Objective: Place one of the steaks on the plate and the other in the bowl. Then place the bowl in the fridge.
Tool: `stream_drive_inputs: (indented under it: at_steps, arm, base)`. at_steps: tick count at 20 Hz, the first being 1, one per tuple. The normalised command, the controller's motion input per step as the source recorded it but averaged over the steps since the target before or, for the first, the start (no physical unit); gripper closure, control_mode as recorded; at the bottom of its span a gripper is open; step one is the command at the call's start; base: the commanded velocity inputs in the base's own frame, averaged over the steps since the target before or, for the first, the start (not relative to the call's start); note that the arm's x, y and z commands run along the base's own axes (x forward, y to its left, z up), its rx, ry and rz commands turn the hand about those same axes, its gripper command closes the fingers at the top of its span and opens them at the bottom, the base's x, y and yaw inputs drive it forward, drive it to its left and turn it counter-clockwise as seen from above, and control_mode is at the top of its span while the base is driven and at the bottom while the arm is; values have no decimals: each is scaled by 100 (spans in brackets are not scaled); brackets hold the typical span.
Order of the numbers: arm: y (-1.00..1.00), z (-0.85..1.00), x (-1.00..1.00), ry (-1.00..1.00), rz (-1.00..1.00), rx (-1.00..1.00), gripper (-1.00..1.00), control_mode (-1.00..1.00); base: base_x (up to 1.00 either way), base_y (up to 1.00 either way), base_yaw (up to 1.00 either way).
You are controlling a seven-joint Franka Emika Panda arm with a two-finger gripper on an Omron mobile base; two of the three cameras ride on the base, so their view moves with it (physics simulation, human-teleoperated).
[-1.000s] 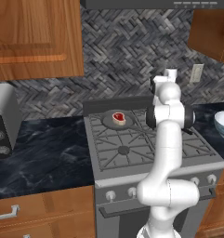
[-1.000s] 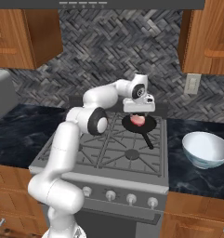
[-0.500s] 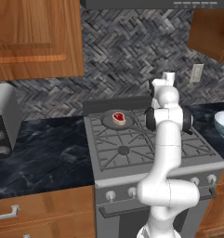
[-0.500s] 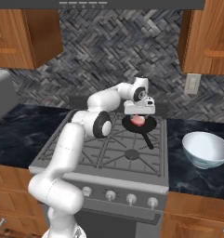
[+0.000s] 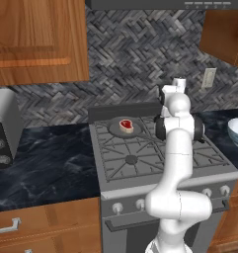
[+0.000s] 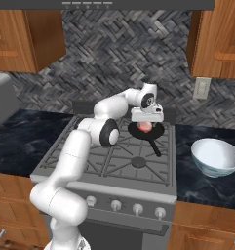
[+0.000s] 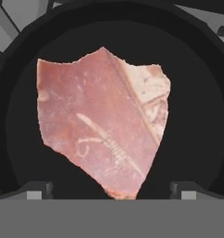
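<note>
Stove (image 6: 109,166) front with knobs sits nearest, grey grates on top, dark marble counter (image 5: 46,158) to either side. White arm rises in front of it and bends over the burners toward the back right. Gripper (image 6: 146,118) hangs low over a black pan (image 6: 147,131) on the back right burner, pan handle pointing toward the front right. Jaws spread wide, nothing between them. Hand view: fingertips (image 7: 36,189) stand apart at the bottom edge, either side of the near end of a steak (image 7: 102,123), not visibly touching it. That steak lies flat in the black pan, pale red with a whitish fat strip on one side; right base view shows it as a pinkish patch (image 6: 145,127) just under the gripper. Second steak (image 5: 126,125) lies on a grey round pan (image 5: 124,128) on the back left burner, darker red with a light rim, well apart from the gripper. Bowl (image 6: 217,157) stands upright on the counter to the right of the stove, white, deep, nothing visible in it; left base view shows it (image 5: 237,132) at the right edge. Grey appliance (image 5: 3,129) with round knobs stands on the left counter. Behind everything: herringbone grey backsplash (image 6: 119,58), a wall outlet (image 6: 202,88) on it to the right, wooden upper cabinets (image 5: 36,39) left and right.
</note>
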Motion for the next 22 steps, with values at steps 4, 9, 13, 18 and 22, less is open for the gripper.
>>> stream_drive_inputs:
  at_steps: [4, 9, 13, 18, 22]
  arm:
    - [0, -1, -7, 0, 0, 0, -100, -100]
    - [8, 0, -18, 0, 0, 0, -100, -100]
    - [19, 3, -34, 0, 0, 0, -100, -100]
    - [5, -2, -12, 0, 0, 0, -100, -100]
    - [-11, -12, 12, 0, 0, 0, -100, -100]
  base:
    - [0, 0, 0]
    - [0, 0, 0]
    - [0, 0, 0]
    - [0, 0, 0]
    - [0, 0, 0]
